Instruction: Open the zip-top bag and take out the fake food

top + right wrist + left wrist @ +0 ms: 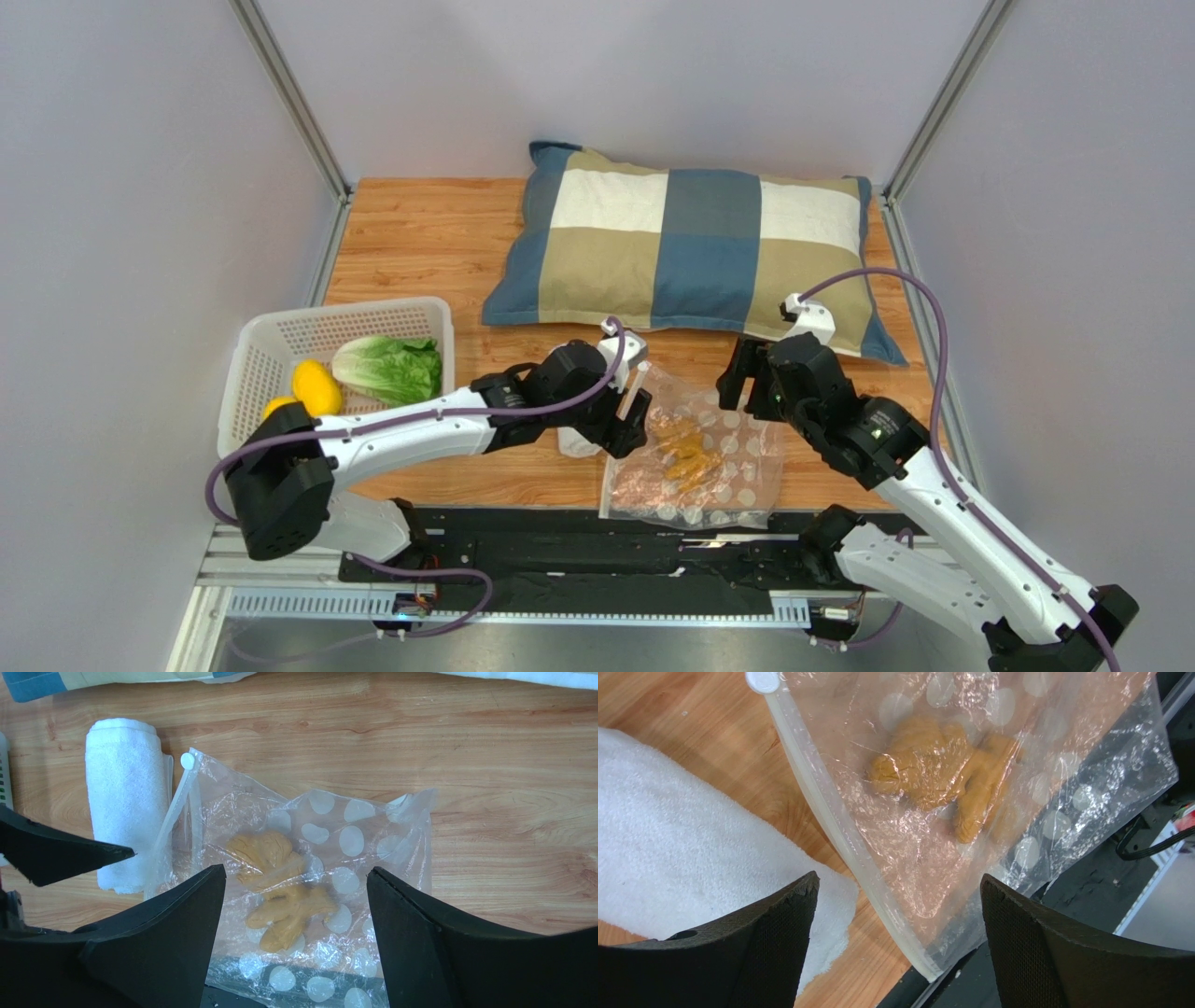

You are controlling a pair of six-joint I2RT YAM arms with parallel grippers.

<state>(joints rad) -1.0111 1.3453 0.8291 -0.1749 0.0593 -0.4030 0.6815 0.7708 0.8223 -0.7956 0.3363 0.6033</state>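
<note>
In the basket (pixel 281 336) lie one cabbage (pixel 389 368), two lemons (pixel 316 385).

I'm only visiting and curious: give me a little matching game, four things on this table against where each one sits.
Things:
1. leafy vegetable
2. brown lumpy piece
3. rolled white towel
4. checked pillow

Places:
A. inside the dotted zip-top bag
B. at the far side of the table
C. in the white basket
D. on the bare wood beside the bag

Pairs: 1-C, 2-A, 3-D, 4-B.
</note>
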